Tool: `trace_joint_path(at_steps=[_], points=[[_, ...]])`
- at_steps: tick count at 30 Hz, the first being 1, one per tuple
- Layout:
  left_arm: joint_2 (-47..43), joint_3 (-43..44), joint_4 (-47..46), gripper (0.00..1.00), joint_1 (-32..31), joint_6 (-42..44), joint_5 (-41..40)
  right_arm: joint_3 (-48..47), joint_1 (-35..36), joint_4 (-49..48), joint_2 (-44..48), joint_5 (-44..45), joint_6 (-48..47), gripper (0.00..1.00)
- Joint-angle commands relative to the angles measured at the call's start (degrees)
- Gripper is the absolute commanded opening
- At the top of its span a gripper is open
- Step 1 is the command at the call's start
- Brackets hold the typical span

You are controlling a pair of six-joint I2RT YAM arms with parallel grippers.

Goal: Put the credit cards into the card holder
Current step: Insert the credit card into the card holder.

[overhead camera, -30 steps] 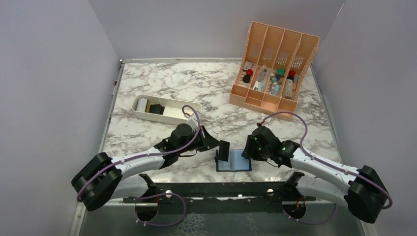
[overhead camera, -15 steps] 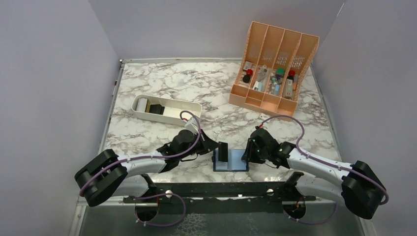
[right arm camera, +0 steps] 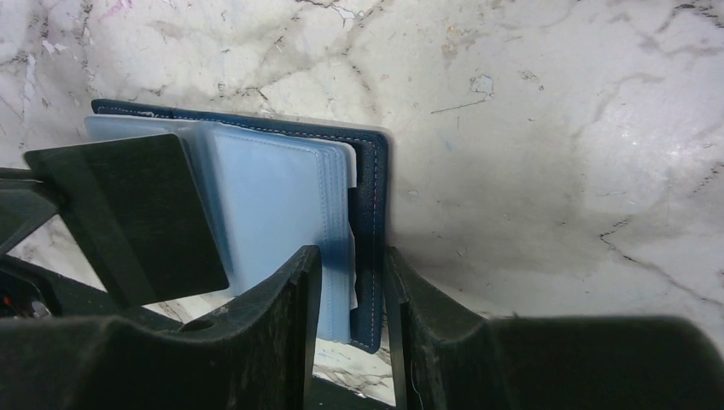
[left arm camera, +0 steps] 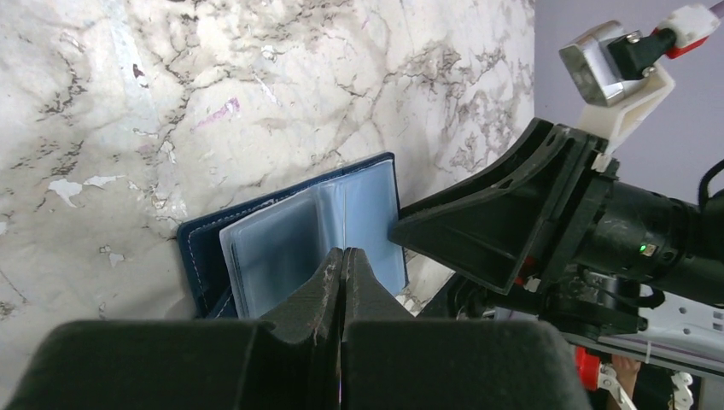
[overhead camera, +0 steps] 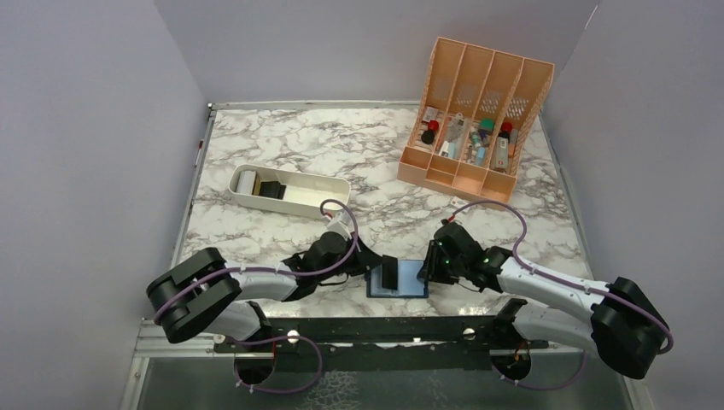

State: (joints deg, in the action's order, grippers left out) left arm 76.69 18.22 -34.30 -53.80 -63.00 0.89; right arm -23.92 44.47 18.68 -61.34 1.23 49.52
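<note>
The left gripper (left arm camera: 341, 254) had its fingers pressed tight together on the black credit card (right arm camera: 128, 213), held by one end so that it stood on edge over the left half of the open card holder (right arm camera: 265, 196). From the wrist the card was edge-on and lost between the fingers. Only the other views showed it.

Opposite, the right gripper (right arm camera: 350, 258) had drawn its fingers in over the last second. They now sat on either side of the holder's right edge, with the navy cover and the pale pocket leaves filling the gap. It looked to me like a pinch that steadied the case.

In that same second the left arm had sunk almost straight down, bringing the card down from above the case to just over its pockets. The holder had also slid slightly to the left on the marble table (overhead camera: 282, 137). It lay open near the front edge, between the two grippers.

So I judged the case was now braced and the card was about to go in, though its lower edge was not visibly in a pocket yet.

Further back stood the white tray (overhead camera: 290, 205) with some flat things in it, too small to identify, and the orange organizer (overhead camera: 478, 111).
</note>
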Motion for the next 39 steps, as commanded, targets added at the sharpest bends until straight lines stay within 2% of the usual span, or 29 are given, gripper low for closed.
trace_joint_path(at_steps=[1,22,39], points=[[2.21,-0.82,-3.41,0.00,-1.04,-0.22,-2.68,1.61,0.24,-0.74,-0.27,-1.45,0.74,0.37],[8.05,0.36,-3.89,0.00,-2.28,0.26,-4.16,2.83,0.27,-1.93,0.82,-2.49,0.98,0.35],[9.03,-0.48,-3.73,0.00,-3.37,-2.81,-9.40,3.58,0.27,-2.20,1.44,-3.09,0.97,0.35]])
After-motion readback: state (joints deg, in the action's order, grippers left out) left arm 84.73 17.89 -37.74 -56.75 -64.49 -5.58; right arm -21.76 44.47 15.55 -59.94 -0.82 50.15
